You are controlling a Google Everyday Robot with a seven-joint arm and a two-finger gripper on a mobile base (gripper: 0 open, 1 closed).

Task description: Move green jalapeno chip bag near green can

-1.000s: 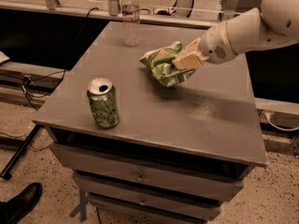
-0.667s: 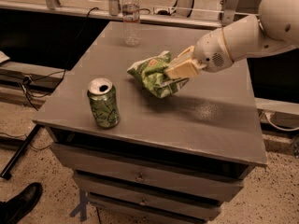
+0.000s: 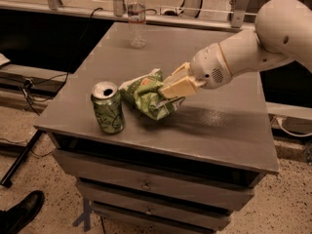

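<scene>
The green jalapeno chip bag (image 3: 145,97) is crinkled green foil with a small orange-red label and sits low over the grey table top (image 3: 214,126), just right of the green can (image 3: 108,107). The can stands upright near the front left edge, its silver top open. My gripper (image 3: 168,92) reaches in from the right on a white arm and is opening at the bag's right side. The bag's left end is close to the can; I cannot tell if they touch.
A clear plastic water bottle (image 3: 136,17) stands at the table's back edge. Drawers (image 3: 146,184) are below the table top. Cables lie on the floor at left, and a black shoe (image 3: 19,214) shows at the bottom left.
My gripper has carried the chip bag leftward and toward the front, from the table's middle to just beside the green can. The can and bottle have not moved.
</scene>
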